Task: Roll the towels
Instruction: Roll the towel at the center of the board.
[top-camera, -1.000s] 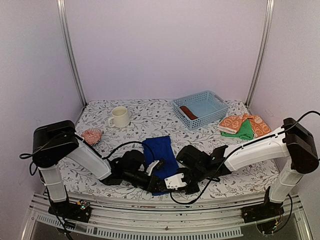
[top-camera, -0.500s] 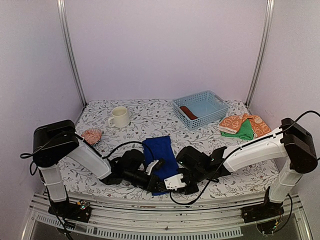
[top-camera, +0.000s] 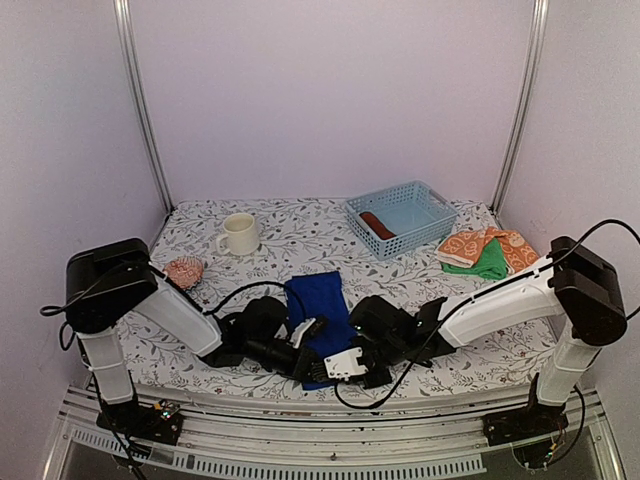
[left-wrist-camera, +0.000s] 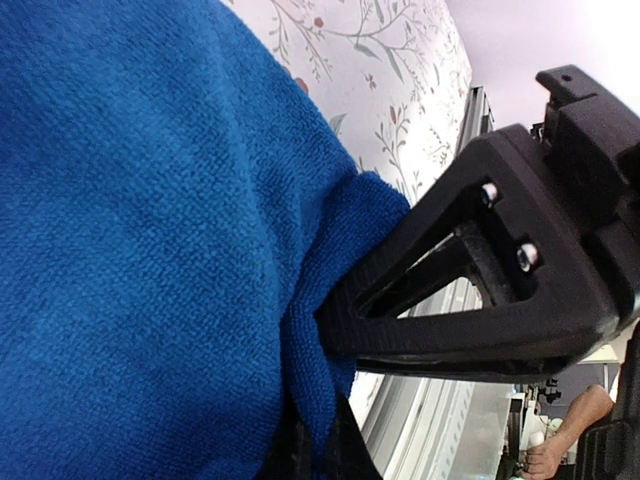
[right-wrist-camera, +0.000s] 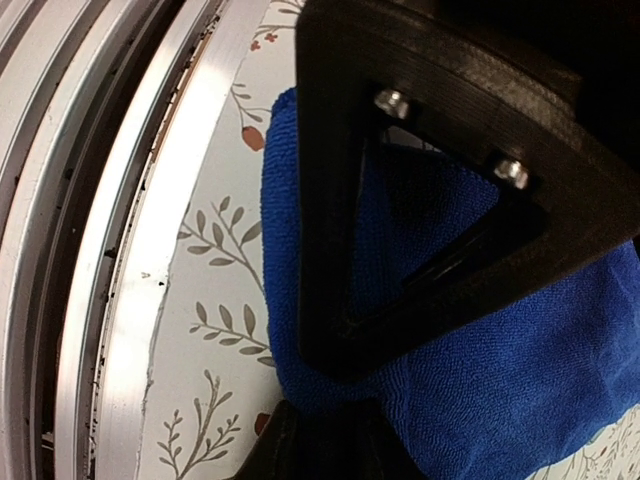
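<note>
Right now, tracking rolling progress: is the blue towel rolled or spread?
Mostly spread: the blue towel lies flat, only its near edge bunched up.

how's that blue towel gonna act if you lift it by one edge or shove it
Probably floppy: the blue towel bunches and folds over at its near edge instead of staying flat. Its fuzzy weave looks grippy rather than slippery, and it seems light. Pushed across the table, it would likely wrinkle up rather than slide whole.

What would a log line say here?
left gripper: shut on blue towel | right gripper: at its near edge | towel: mostly flat
</note>
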